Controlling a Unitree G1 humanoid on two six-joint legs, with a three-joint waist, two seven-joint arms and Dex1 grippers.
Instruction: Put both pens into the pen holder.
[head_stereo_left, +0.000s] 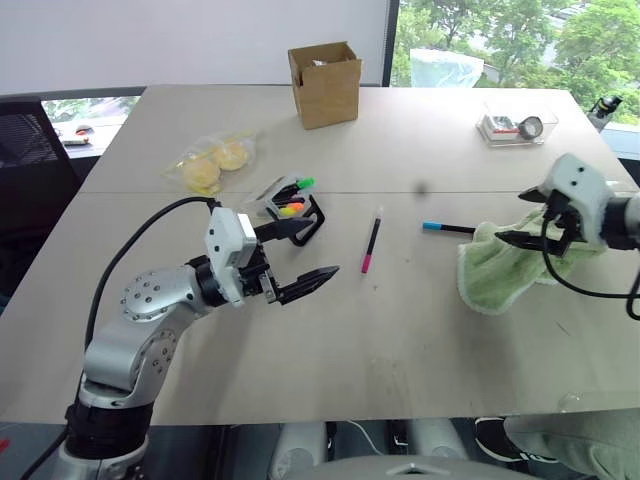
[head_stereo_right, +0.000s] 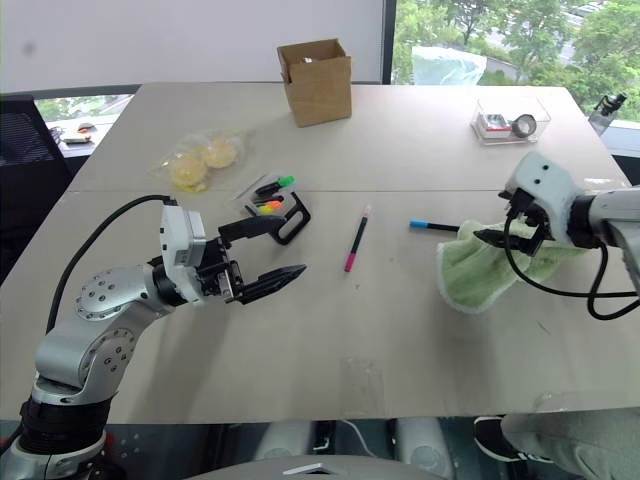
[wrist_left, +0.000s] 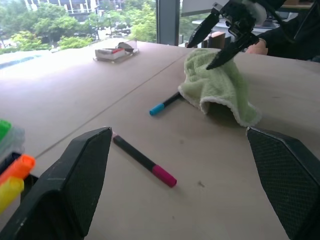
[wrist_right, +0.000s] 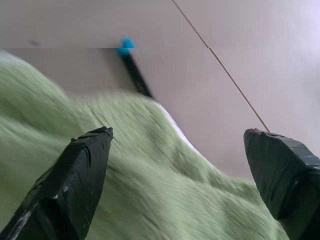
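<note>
The pen with the magenta end (head_stereo_left: 371, 245) lies bare on the table's middle. The cyan end and some of the black barrel of the other pen (head_stereo_left: 445, 228) show; its far end runs under a crumpled green cloth (head_stereo_left: 495, 270). The pen holder (head_stereo_left: 300, 213), a black frame with bright highlighters in it, sits to the left of the magenta pen. My left gripper (head_stereo_left: 318, 248) hovers open and empty just in front of the holder, pointing toward the magenta pen (wrist_left: 145, 161). My right gripper (head_stereo_left: 510, 215) hangs open and empty over the cloth (wrist_right: 150, 175), near the cyan pen (wrist_right: 132, 67).
A brown cardboard box (head_stereo_left: 325, 85) stands at the back centre. A clear tray (head_stereo_left: 515, 125) sits at the back right, and a plastic bag of yellow items (head_stereo_left: 215, 160) lies behind the holder. A person's hand (wrist_left: 260, 46) rests beyond the cloth.
</note>
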